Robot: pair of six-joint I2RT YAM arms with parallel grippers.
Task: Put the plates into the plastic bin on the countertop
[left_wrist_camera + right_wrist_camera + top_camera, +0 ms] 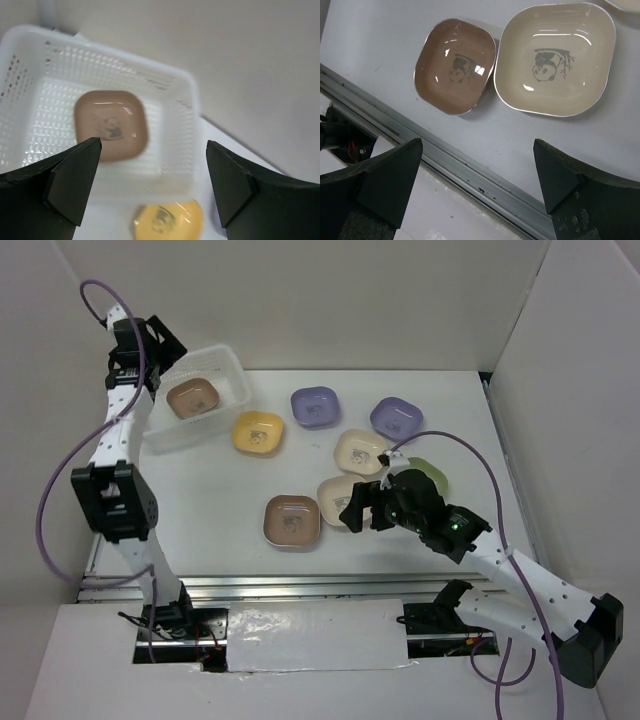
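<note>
Status: 1 of 8 visible plates binned. Brown plate (111, 125) lies flat on the floor of the plastic bin (175, 135), which stands at far-left of table (210, 490). L tool (152, 150) hangs above bin, jaws wide apart, nothing betw. them. Other 7 are out on table: yellow plate (258, 432) just beside bin; purple plate (315, 406) and second purple plate (396, 417) toward the back; far cream plate (362, 451) mid-table; green plate (432, 475) partly hidden by R arm. R tool (477, 150) hovers near the metal rail (470, 170), jaws apart, empty. Ahead of it lie front brown plate (455, 65) and front cream plate (555, 60) side by side, rims touching or v. nearly; cannot tell which. Assessment: step in hand is L arm moving at the bin, while R arm waits almost still near this front pair. Next move req. of R arm: descend with one finger inside the rim and one outside, on an edge away from the neighbour, then close. Carry to bin is long, and L arm should prob. clear the bin first.
</note>
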